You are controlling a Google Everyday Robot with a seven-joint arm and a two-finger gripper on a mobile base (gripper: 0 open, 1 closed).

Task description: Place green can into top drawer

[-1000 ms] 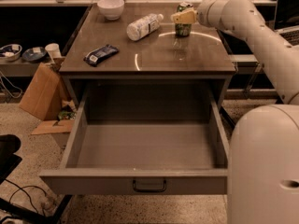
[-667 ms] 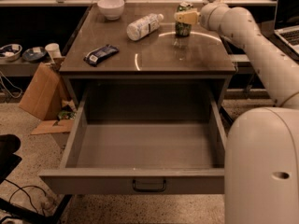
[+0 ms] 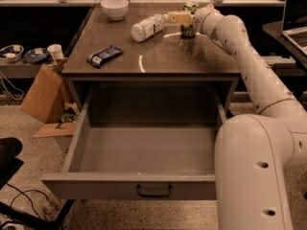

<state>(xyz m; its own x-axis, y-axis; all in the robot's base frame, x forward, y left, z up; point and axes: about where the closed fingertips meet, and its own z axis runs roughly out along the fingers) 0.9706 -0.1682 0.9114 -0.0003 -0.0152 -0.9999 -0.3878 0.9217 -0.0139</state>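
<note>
Grey metal fills the middle of the frame: a worktop (image 3: 153, 56) with the top drawer (image 3: 144, 152) standing wide open beneath it, its floor bare and its dark handle toward the lower edge. At upper centre-right the green can (image 3: 188, 31) stands upright on the worktop. The tool (image 3: 181, 18) sits right at the can's upper part, at the end of the white arm (image 3: 249, 66) that reaches in from the right. Whether the tool is closed on the can or only set against it cannot be told from this angle. Just left of the can a clear plastic bottle (image 3: 148, 27) lies on its side, with a white bowl (image 3: 115, 7) further up-left and a dark snack packet (image 3: 104, 56) near the left edge. The step in hand looks like securing the can before lifting it. A shallow or off-centre hold on the smooth can could let it slip or tip during the lift. A drift leftward could nudge the bottle, which would roll. The carry must also clear the worktop's front edge before lowering, or the can could strike it and fall outside the drawer.
</note>
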